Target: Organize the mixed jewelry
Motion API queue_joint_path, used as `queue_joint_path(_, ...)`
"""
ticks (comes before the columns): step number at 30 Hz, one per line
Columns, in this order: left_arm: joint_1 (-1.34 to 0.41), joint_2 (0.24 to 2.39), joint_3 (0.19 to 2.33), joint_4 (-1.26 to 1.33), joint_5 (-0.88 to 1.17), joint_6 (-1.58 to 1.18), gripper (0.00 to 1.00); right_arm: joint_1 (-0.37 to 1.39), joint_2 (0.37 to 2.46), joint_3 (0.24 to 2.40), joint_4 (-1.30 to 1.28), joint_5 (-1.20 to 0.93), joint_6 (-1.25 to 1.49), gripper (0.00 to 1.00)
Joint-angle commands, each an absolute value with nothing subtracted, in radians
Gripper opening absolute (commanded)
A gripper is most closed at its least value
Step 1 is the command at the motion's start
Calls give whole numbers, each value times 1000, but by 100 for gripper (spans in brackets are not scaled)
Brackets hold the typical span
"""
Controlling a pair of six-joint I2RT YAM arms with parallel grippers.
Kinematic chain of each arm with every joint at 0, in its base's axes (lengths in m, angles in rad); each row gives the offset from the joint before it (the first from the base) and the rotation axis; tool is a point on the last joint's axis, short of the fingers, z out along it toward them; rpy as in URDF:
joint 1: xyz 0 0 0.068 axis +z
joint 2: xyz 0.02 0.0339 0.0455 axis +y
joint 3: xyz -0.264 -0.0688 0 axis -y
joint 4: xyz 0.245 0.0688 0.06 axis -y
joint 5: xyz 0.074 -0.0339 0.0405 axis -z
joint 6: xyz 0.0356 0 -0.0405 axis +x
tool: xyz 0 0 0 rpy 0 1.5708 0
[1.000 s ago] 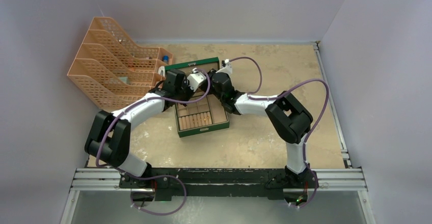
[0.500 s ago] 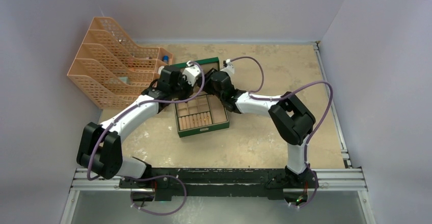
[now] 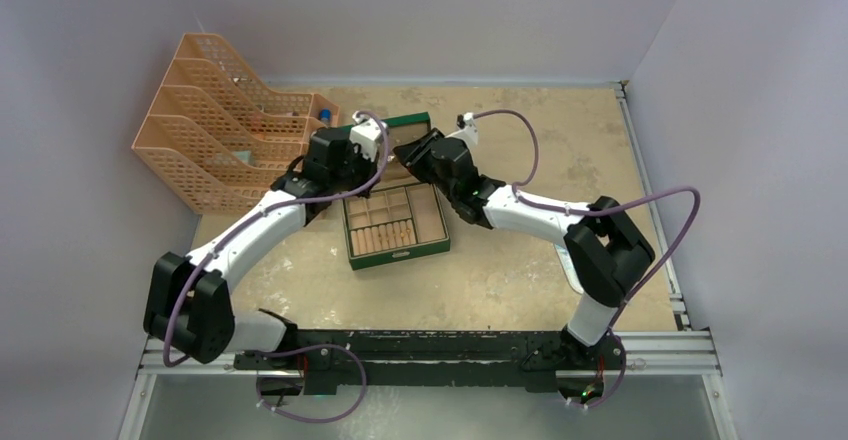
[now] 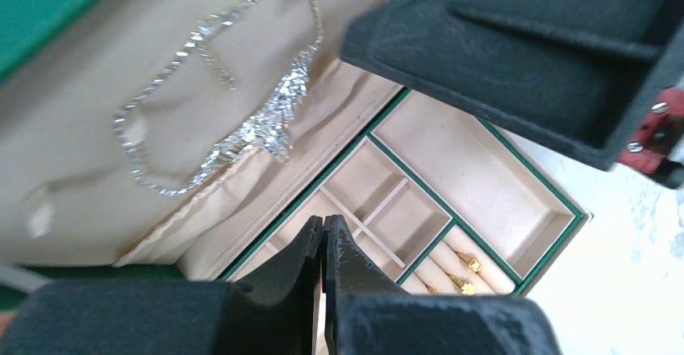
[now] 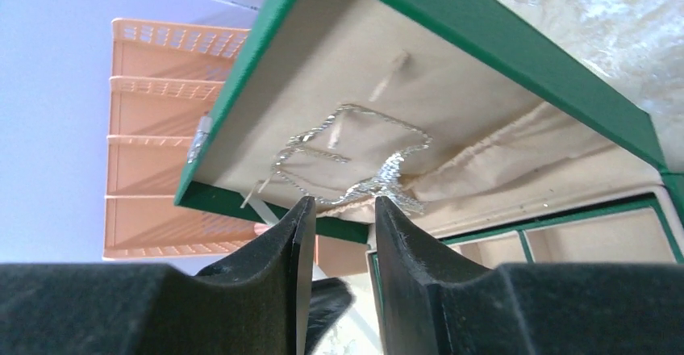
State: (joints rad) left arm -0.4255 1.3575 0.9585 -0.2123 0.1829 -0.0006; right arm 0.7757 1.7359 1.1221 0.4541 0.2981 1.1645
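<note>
The green box [image 3: 398, 256] stands open, its lid [image 3: 405, 120] raised at the back. A silvery glittery chain [image 4: 216, 113] hangs on the lid's tan lining, also in the right wrist view [image 5: 355, 165]. Several gold rings [image 4: 468, 266] sit in the ring rolls of the tray. My right gripper [image 5: 343, 203] is open just short of the chain's thick cluster, with nothing between its fingers. My left gripper [image 4: 324, 226] is shut and empty, hovering over the small tan compartments below the lid. From above, both grippers, left [image 3: 372, 155] and right [image 3: 408, 150], meet at the lid.
An orange mesh file rack [image 3: 215, 120] stands at the back left, close to the left of the lid; it also shows in the right wrist view [image 5: 161, 137]. The right gripper's black body [image 4: 524, 48] hangs close over the left gripper's view. Purple cables loop over both arms.
The right gripper's jaws have opened. Both arms have lifted their grippers higher.
</note>
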Motion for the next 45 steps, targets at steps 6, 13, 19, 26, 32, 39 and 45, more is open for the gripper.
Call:
queue_joint_path(6,-423,1190,991,-185,-52,-219,12,771,1747,1125,323,446,1318,35)
queue_joint_path(13,-423,1142,985,-183,-41,-294,21,770,1830,1204,286,455,1349,35)
queue_joint_path(19,-423,1147,998,-195,-35,-329,23,770,1867,1233,326,433,1339,35)
queue_joint_path(26,-423,1161,998,-193,-35,-341,23,770,1887,1234,368,404,1332,38)
queue_joint_path(32,-423,1163,998,-193,-38,-345,23,771,1925,1261,349,389,1346,35)
queue_joint_path(39,-423,1166,1003,-204,-67,-384,24,771,1943,1259,354,411,1360,31)
queue_joint_path(45,-423,1192,1014,-219,-84,-441,26,770,1951,1269,356,406,1360,35)
